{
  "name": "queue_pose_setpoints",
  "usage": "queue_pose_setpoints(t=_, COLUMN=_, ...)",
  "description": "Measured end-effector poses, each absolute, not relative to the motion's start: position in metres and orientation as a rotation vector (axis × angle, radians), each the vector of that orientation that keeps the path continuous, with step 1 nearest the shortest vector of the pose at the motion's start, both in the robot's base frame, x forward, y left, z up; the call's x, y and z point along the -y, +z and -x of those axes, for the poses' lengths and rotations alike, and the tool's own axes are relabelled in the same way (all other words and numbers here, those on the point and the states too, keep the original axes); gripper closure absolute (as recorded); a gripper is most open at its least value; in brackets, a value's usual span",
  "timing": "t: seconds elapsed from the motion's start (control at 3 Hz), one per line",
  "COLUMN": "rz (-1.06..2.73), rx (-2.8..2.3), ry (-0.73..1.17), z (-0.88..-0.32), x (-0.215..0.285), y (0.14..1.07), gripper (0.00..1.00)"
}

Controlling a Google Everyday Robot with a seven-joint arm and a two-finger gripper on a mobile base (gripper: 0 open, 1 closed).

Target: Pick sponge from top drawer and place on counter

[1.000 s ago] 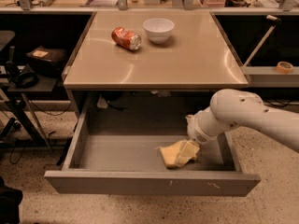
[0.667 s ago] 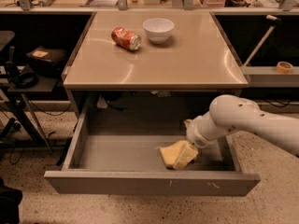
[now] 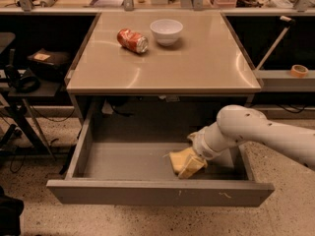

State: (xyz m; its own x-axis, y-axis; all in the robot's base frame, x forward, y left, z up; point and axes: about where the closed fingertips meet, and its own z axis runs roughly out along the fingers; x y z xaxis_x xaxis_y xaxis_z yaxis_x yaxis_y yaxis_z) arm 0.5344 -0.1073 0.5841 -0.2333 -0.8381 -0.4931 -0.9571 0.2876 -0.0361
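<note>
The top drawer is pulled wide open below the counter. It has a flat grey floor and a scuffed front panel. My white arm reaches in from the right. My white gripper is low over the right-middle of the drawer floor. The yellow shape at the gripper is the sponge, on the drawer floor.
A red soda can lies on its side and a white bowl stands at the back of the counter. A side shelf on the right holds a tape roll. Dark equipment and cables stand at the left.
The arm has shifted slightly left and down. The gripper stays at almost the same spot in the drawer.
</note>
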Motion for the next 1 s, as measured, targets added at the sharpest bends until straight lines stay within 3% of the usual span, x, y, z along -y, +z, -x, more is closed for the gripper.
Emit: queue_pose_setpoints(t=1.0, rz=1.610, rx=-2.143, ry=0.383, z=-0.5344, x=0.1073, y=0.5883, gripper=0.88)
